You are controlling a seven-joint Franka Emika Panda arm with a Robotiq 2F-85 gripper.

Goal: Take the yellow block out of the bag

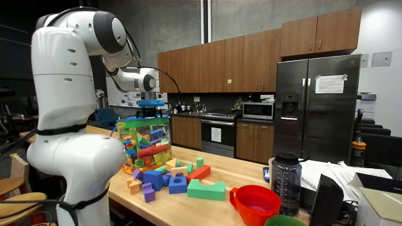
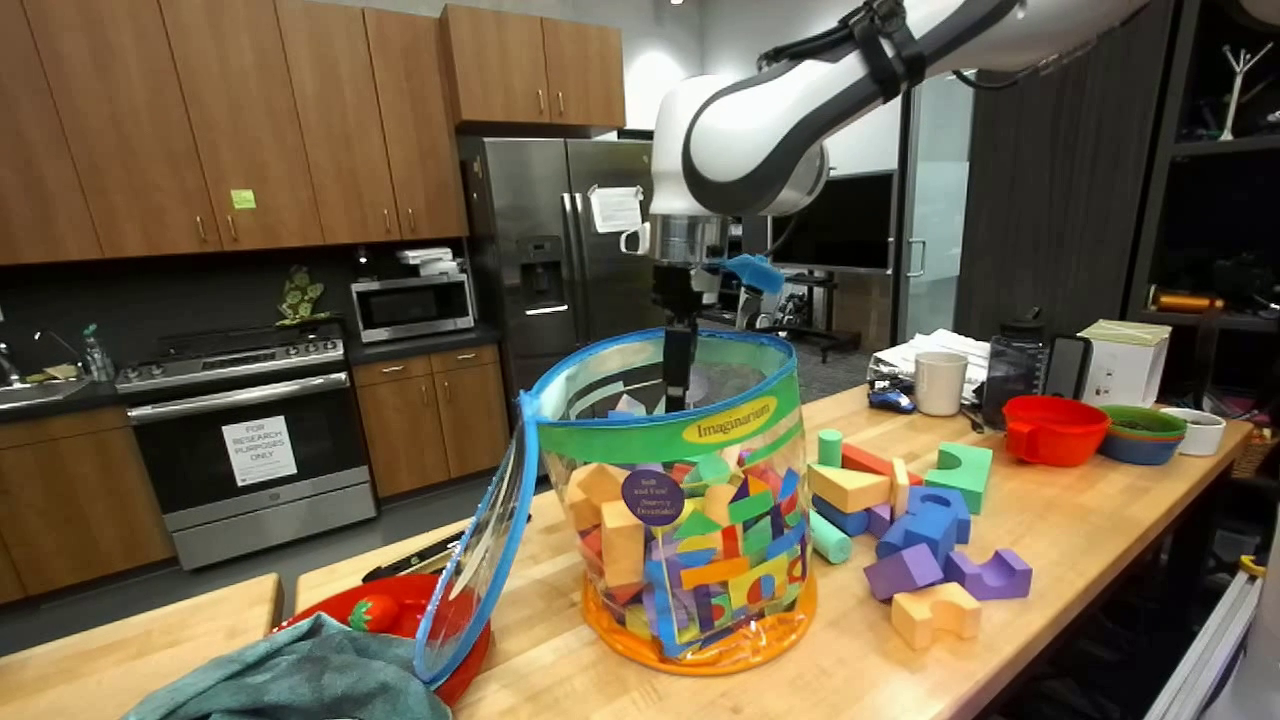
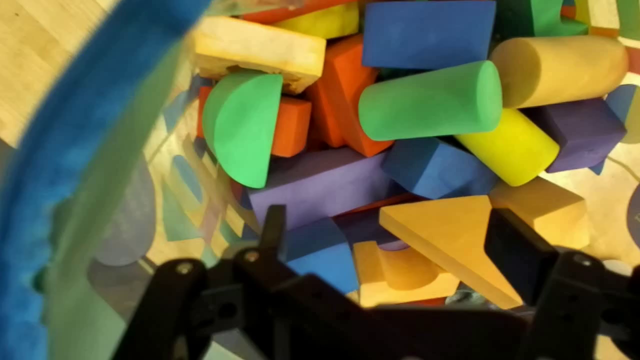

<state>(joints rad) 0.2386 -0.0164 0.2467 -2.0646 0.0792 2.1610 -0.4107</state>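
The see-through bag stands on the table in both exterior views, full of multicoloured blocks. Its blue edge runs along the left of the wrist view. A bright yellow cylinder block lies in the pile, partly covered by a green cylinder. Another yellow block shows in part at the top of the wrist view. My gripper is open above the pile, with orange-tan blocks below its fingers and nothing held. In an exterior view its fingers point down into the bag's mouth.
The bag's clear lid hangs open to one side, by a red dish and a grey-green cloth. Loose blocks lie beside the bag. A red cup and a dark bottle stand farther along the table.
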